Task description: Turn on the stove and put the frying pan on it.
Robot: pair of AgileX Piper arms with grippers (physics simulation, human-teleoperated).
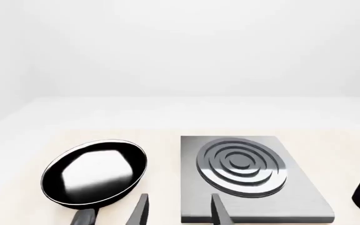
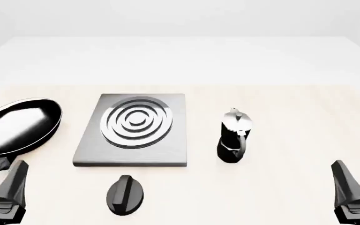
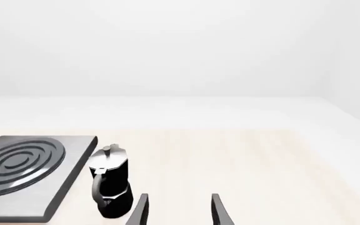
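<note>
Pale wooden table (image 2: 280, 117) holds flat grey metal stove (image 2: 130, 154), glossy black frying pan (image 2: 18, 125) just left, black-and-silver moka pot (image 2: 233, 138) right. Left gripper (image 1: 178, 211) and right gripper (image 3: 178, 211) both spread, empty

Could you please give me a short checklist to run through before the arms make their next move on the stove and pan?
1. Left gripper open and empty: ok.
2. Right gripper open and empty: ok.
3. Stove top free of objects: ok.
4. Knob unobstructed in front of the stove: ok; whether it is already turned on: cannot tell.
5. Frying pan on the table left of the stove, handle toward the left gripper: ok.
6. Moka pot upright, apart from the stove: ok.
</note>
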